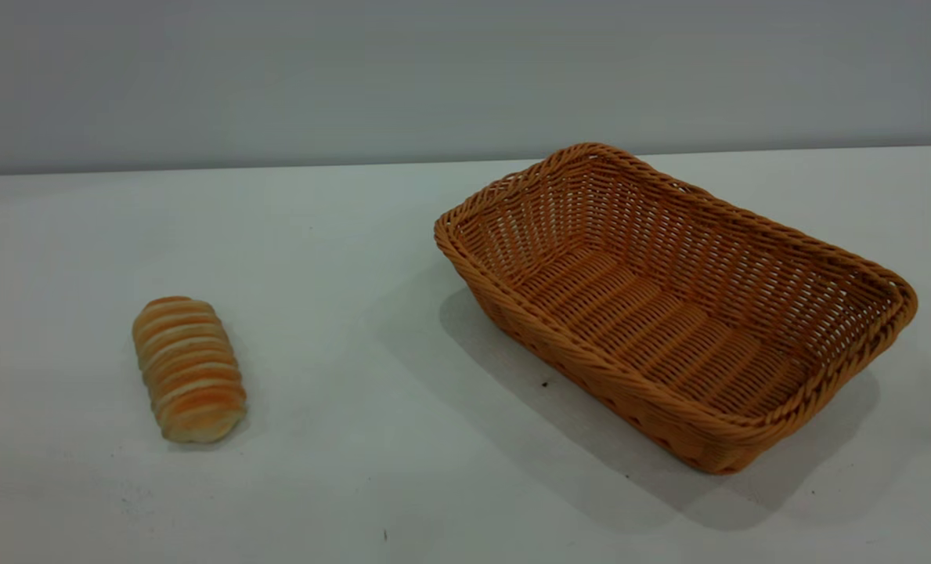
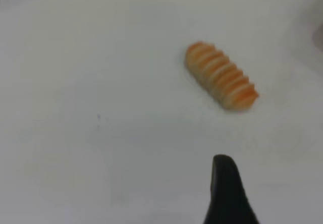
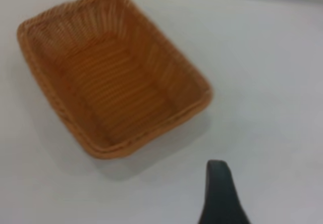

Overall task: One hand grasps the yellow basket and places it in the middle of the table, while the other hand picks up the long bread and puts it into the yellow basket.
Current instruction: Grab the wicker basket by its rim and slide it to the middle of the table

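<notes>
The yellow basket stands empty on the white table, right of the middle, turned at an angle. The long bread lies on the table at the left, well apart from the basket. Neither arm shows in the exterior view. In the left wrist view a black part of my left gripper hangs above bare table, short of the bread and not touching it. In the right wrist view a black part of my right gripper hangs above bare table beside the basket, clear of its rim.
A grey wall runs behind the table's far edge. A few tiny dark specks mark the tabletop. Bare table lies between the bread and the basket.
</notes>
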Robot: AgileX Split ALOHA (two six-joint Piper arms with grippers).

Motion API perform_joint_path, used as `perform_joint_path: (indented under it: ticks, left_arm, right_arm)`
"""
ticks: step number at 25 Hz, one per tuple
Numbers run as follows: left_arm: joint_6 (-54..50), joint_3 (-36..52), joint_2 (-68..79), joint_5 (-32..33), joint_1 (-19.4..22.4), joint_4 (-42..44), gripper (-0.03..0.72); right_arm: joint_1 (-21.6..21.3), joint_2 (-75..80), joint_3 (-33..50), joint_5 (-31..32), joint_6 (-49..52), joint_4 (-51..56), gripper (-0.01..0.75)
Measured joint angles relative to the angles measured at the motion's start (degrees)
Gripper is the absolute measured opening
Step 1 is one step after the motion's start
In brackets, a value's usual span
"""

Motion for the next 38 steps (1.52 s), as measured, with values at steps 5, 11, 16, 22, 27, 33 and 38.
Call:
perform_joint_path:
  ticks: [5, 11, 16, 22, 27, 33, 38]
  left_arm:
    - [-1.71, -1.96, 7.58, -4.08, 0.0, 0.0, 0.513]
    - [-1.71, -2.22, 8.11, -7.09, 0.0, 0.0, 0.513]
    - [-1.71, -2.22, 8.11, -6.91, 0.0, 0.0, 0.513]
    - [-1.71, -2.22, 8.11, -6.27, 0.0, 0.0, 0.513]
    - [-1.71, -2.22, 8.11, -6.2, 0.0, 0.0, 0.513]
    - [-1.71, -2.22, 8.11, -6.15, 0.0, 0.0, 0.513]
    - [-1.71, -2.22, 8.11, -6.15, 0.0, 0.0, 0.513]
  right_arm:
    - [0.0, 18.49, -1.72, -7.68, 0.61, 6.93, 0.532]
    - [0.0, 38.61, -1.84, -18.81, 1.23, 17.33, 0.532]
    - [0.0, 54.58, -2.14, -26.09, -0.99, 26.4, 0.532]
    - [0.0, 68.82, -4.28, -28.12, -11.33, 40.72, 0.532]
    - [0.0, 75.01, -6.46, -26.79, -19.92, 51.51, 0.532]
    - [0.0, 78.71, -6.58, -28.35, -20.91, 55.37, 0.532]
    - [0.0, 85.15, -10.09, -29.74, -22.83, 59.78, 0.532]
